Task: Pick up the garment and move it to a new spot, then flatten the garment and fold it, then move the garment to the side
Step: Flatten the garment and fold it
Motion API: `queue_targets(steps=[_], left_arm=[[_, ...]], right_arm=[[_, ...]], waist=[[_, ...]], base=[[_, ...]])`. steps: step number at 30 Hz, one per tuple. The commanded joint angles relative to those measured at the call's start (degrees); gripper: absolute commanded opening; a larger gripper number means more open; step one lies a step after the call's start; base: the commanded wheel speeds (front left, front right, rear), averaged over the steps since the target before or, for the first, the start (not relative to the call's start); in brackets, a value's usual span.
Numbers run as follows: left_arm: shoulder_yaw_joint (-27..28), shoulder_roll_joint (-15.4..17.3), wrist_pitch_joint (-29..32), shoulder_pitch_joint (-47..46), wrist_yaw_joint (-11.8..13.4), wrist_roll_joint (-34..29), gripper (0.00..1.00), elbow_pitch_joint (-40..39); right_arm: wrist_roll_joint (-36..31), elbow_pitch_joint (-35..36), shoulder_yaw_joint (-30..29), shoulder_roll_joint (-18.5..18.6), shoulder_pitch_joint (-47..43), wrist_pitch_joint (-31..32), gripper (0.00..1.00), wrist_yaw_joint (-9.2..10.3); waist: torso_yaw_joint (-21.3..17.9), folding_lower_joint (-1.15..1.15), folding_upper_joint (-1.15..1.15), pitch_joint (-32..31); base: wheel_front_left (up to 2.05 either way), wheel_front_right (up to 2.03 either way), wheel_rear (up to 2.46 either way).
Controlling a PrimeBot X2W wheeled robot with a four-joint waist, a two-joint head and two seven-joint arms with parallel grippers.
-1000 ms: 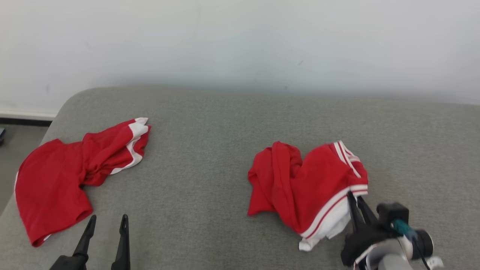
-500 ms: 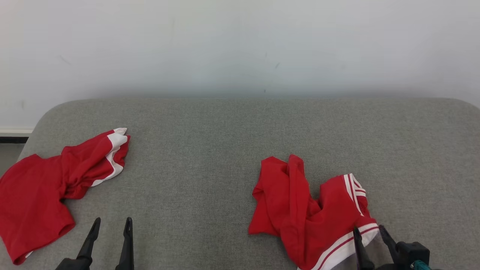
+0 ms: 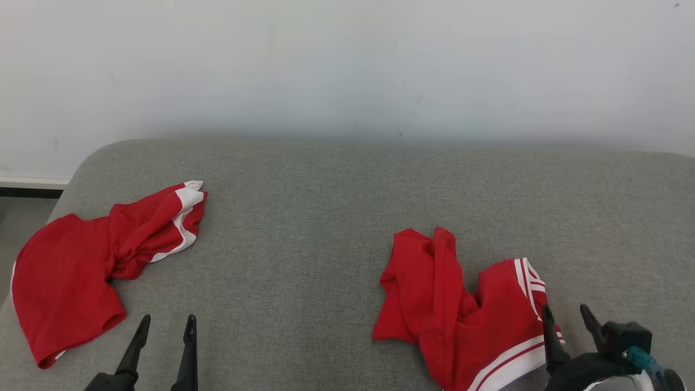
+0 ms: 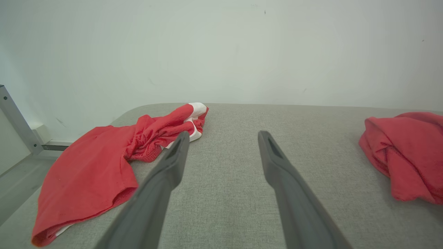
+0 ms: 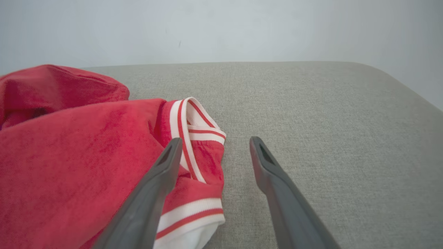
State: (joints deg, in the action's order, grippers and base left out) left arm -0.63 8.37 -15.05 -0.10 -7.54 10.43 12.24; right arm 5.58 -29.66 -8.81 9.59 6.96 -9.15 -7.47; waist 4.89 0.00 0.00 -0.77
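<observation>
Nearest the robot, the left gripper (image 3: 167, 320) hovered low at the lower left of the head view. Its two dark fingers were spread apart over bare grey cushioned surface (image 3: 304, 217), pointing away from the robot and pinching nothing. At the lower right, the right gripper (image 3: 564, 310) also stood with its fingers spread. In the right wrist view, one finger lay in front of the red-and-white striped band (image 5: 188, 138) at the garment's edge, and the other was over bare grey cloth just beside it. Whether either finger touched the fabric could not be told, but nothing was pinched between them. The crumpled red garment (image 3: 450, 304) lay bunched in loose folds on the right half of the surface, with its striped edge turned toward the right gripper and its plain red folds heaped on the side toward the middle. Well apart from it, at the left edge of the surface, lay a second red garment (image 3: 70, 282). Its broad plain part was nearer the robot, and a twisted part with white trim reached farther back toward the middle. Beyond both garments the surface ran bare to its rounded far edge, and behind that rose a plain white wall (image 3: 347, 65).
</observation>
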Motion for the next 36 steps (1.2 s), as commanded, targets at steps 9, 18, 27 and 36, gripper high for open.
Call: queue_targets(steps=[9, 18, 27, 36], left_arm=[[0.76, 0.17, -0.19, 0.56, 0.1, 0.23, 1.0, -0.39], [0.67, 0.31, -0.19, 0.41, 0.1, 0.02, 1.0, -0.28], [1.02, 0.17, -0.19, 0.75, 0.1, 0.21, 1.0, -0.03], [1.21, -0.59, -0.19, 0.92, 0.1, -0.36, 1.0, -0.28]], right_arm=[[0.66, -5.17, 0.05, -2.7, -2.81, -1.63, 1.0, -0.06], [0.52, -7.37, 0.98, -2.2, -0.5, -5.21, 0.0, -0.06], [1.21, -0.41, 0.95, -1.45, 0.31, -6.08, 0.0, -0.06], [0.2, 9.5, -0.35, 2.58, 4.0, -5.08, 0.0, -0.06]], waist=[[0.0, 0.0, 0.0, 0.38], [-0.98, 0.0, 0.0, 0.36], [-1.07, 0.0, 0.0, -0.2], [-1.03, 0.0, 0.0, -0.96]], base=[[0.0, 0.0, 0.0], [0.0, 0.0, 0.0], [0.0, 0.0, 0.0], [0.0, 0.0, 0.0]])
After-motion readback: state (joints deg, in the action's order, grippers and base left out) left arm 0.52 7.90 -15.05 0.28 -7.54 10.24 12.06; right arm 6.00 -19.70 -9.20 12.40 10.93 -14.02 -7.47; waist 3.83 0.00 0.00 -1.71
